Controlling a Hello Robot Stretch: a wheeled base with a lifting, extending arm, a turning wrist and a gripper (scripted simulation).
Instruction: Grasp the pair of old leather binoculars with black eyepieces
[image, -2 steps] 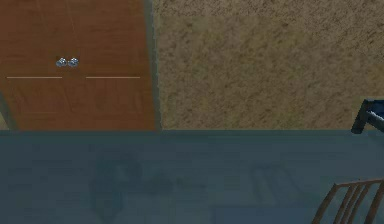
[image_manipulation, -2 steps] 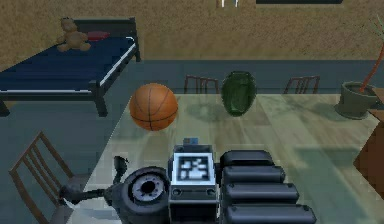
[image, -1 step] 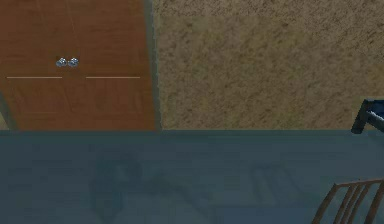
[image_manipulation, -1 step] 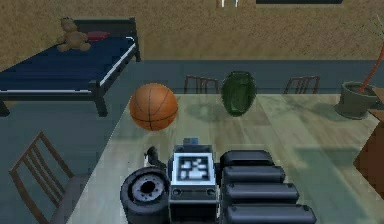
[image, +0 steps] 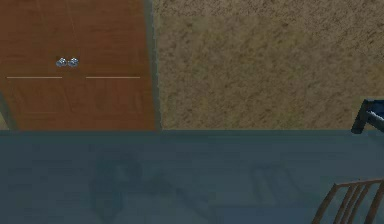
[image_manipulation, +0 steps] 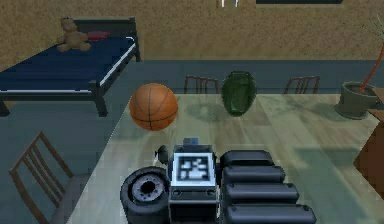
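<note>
1. The arm (image_manipulation: 250, 185) lies low over the desk (image_manipulation: 300, 130), jaws pointed at a small dark lump (image_manipulation: 160, 154), probably the binoculars, ready for a grasp.
2. I can't tell the jaws' state, or whether they hold anything.
3. The ball (image_manipulation: 154, 106) and vase (image_manipulation: 237, 93) stand well beyond.

I count one table (image_manipulation: 300, 135), three chairs (image_manipulation: 200, 85), one orange ball (image_manipulation: 153, 106), one dark green vase (image_manipulation: 237, 93) and one potted plant (image_manipulation: 358, 97). There is also one bed (image_manipulation: 60, 72), with one teddy bear (image_manipulation: 68, 35).
</note>
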